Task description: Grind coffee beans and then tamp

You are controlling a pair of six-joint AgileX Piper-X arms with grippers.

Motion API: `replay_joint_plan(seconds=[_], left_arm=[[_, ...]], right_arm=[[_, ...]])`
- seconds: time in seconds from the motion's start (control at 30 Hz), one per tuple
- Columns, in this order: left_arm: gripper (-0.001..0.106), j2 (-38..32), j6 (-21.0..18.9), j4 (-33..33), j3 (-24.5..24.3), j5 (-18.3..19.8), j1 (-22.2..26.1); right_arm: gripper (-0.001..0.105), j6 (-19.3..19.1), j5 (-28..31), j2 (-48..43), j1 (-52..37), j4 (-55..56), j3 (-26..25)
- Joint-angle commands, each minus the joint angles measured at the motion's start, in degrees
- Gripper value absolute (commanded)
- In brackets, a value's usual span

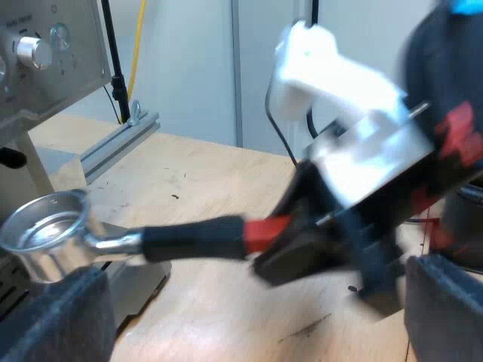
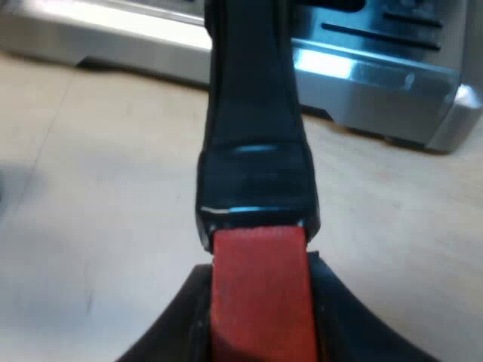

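right wrist view: right gripper point(image 2: 260, 302) grips the metal holder point(image 2: 253, 151) by its red end; the handle's axis points 12 o'clock toward the espresso machine point(image 2: 377, 75). left gripper point(image 1: 256, 309) spread, empty.

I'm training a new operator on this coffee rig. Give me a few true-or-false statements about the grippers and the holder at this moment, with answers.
1. The right gripper grips the metal holder at the red end of its handle. True.
2. The holder is locked into the machine. False: it is loose, with its basket open-side up near the machine's base.
3. The left gripper is shut on a tamper. False: its fingers stand apart with nothing between them.
4. Bare metal shows inside the basket. True.
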Motion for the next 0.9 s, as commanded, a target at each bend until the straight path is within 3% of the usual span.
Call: replay_joint_plan(seconds=[0.03, 0.27, 0.57, 0.9], left_arm=[[0.077, -0.34, -0.6, 1.56, -0.47, 0.0, -0.26], [0.076, -0.34, -0.6, 2.2, -0.47, 0.0, -0.26], [0.076, -0.34, -0.6, 2.26, -0.47, -2.66, -0.26], [0.076, -0.34, -0.6, 2.26, 0.04, -4.46, -0.26]], right_arm=[[0.0, -6.68, 0.71, -6.88, 1.03, 1.81, -0.84], [0.0, -15.72, -5.97, -13.35, 0.74, 2.09, -0.84], [0.0, -22.41, -9.2, -18.75, 0.77, 5.96, -0.28], [0.0, -22.46, -9.89, -26.29, 0.77, 2.34, 11.48]])
